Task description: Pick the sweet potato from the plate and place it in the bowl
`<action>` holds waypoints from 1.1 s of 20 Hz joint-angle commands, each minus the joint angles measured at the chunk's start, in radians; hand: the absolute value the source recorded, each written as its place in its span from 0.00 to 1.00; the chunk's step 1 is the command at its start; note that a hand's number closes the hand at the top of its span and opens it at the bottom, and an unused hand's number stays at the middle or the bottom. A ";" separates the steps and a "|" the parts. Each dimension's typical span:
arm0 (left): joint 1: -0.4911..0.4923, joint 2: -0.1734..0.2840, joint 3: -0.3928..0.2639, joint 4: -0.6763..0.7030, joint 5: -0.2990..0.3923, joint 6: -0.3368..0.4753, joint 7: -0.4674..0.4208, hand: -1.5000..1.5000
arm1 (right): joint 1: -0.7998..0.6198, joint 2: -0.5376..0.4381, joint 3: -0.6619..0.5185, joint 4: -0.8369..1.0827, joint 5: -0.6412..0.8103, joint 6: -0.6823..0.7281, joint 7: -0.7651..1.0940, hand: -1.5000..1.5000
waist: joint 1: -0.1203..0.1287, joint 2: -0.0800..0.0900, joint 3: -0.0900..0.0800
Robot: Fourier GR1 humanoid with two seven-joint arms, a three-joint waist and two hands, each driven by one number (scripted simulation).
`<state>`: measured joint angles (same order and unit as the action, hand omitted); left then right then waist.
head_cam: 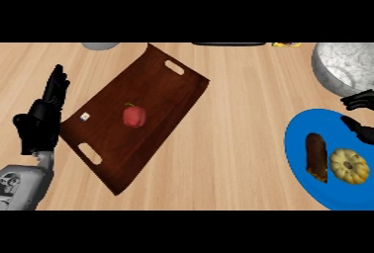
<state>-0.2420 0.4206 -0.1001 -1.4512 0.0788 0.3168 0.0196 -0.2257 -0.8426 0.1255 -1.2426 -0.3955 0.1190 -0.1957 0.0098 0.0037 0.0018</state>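
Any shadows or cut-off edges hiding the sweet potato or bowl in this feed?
Head view: even light; sweet potato shows unshadowed on the blue plate; bowl and right hand are cropped by the right edge; left hand rests fully visible at left.

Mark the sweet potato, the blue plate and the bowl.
sweet potato (316, 157), head view: middle of its brown body.
blue plate (303, 129), head view: bare upper-left part.
bowl (326, 74), head view: grey left wall.

Right hand (359, 114), plate (300, 148), bowl (325, 74) cut off.
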 commanded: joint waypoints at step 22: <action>-0.043 -0.034 -0.046 -0.092 -0.074 -0.015 0.168 0.50 | -0.305 -0.198 0.261 -0.071 0.489 0.544 0.074 0.00 | 0.012 0.000 -0.002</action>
<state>-0.2637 0.3974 -0.1443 -1.5467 0.0207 0.2967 0.1582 -0.4963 -1.1140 0.3066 -1.2710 0.0024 0.6516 -0.1946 0.0265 0.0023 -0.0016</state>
